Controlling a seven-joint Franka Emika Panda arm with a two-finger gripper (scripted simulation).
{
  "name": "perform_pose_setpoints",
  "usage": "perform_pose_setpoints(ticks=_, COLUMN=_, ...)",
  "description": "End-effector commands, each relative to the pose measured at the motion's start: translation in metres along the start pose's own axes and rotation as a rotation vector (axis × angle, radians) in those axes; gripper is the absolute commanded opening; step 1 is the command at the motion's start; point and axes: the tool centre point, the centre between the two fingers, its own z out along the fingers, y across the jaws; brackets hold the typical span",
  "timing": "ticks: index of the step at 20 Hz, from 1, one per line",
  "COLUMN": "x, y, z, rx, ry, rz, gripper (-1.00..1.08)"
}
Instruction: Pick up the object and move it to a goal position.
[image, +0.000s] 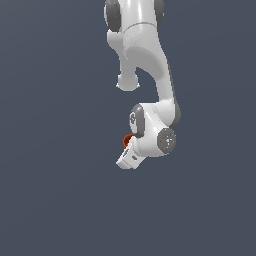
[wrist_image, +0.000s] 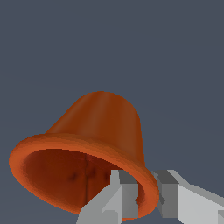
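Observation:
The object (wrist_image: 100, 122) is an orange-red round cup with a flared rim and a hollow inside, and it fills about a third of the wrist view. My gripper (wrist_image: 146, 180) is shut on its rim: one grey finger (wrist_image: 118, 197) sits inside the hollow, the other finger (wrist_image: 175, 197) outside the wall. In the exterior view only a sliver of the object (image: 127, 140) shows behind the white hand (image: 132, 156), which hangs tilted in mid-air. The fingertips are hidden in that view.
The white arm (image: 150, 65) comes down from the top of the exterior view. Around it there is only a plain dark grey-blue background, with no other thing in view.

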Motion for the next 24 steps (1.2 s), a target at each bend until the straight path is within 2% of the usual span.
perform_pose_setpoints(ticks=1, x=0.0, y=-0.001, z=-0.001, rx=0.0, ry=0.0, rz=0.0, gripper=-1.0)
perform_pose_setpoints(ticks=9, x=-0.013, y=-0.014, z=-0.026, rx=0.0, ry=0.0, rz=0.0, gripper=-1.0)
perform_pose_setpoints(ticks=24, x=-0.059, y=-0.064, z=-0.125, rx=-0.001, ry=-0.001, rz=0.0, gripper=-1.0)
